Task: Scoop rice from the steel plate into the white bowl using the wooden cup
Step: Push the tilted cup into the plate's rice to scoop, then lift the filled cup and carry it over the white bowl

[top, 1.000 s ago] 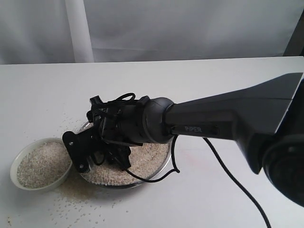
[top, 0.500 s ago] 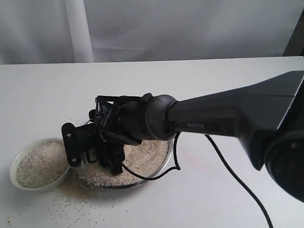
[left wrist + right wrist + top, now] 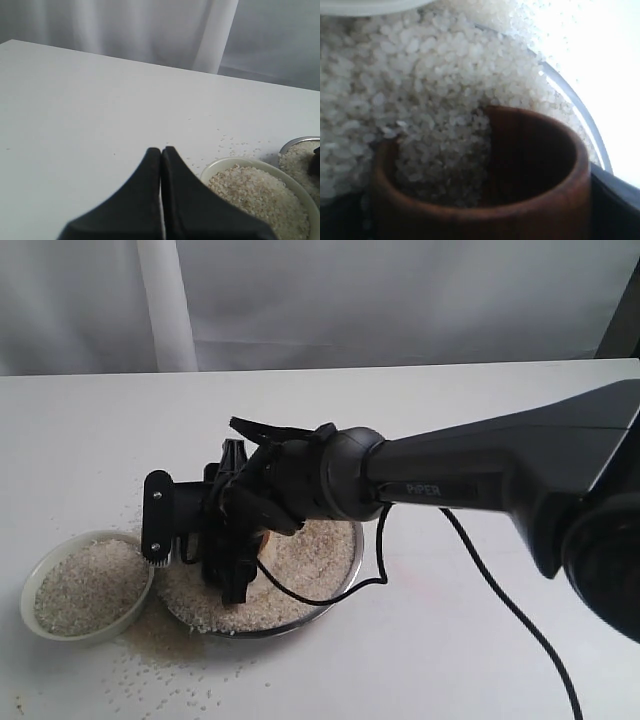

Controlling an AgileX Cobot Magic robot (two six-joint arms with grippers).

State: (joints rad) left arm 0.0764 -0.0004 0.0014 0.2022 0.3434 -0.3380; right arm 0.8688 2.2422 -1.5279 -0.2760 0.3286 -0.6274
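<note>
My right pincer (image 3: 195, 565), jaws wide, grips the wooden cup (image 3: 535, 210), tipped into the rice (image 3: 395, 75) on the steel plate (image 3: 335, 590) so grains load. The white bowl (image 3: 30, 590) sits just beside the plate for a short transfer. My left pincer (image 3: 161, 155) is closed and empty.

Wht bowl (image 3: 27, 595), red-brn cup (image 3: 540, 160), pale rice (image 3: 395, 75)

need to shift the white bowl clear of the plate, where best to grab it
Likely pinch the rim of the white bowl from above, on the side away from the steel plate. Its sloping wall would slip in a side grasp, the plate crowds the other side, and rice fills it nearly to the rim, so dip the inner finger shallow.
</note>
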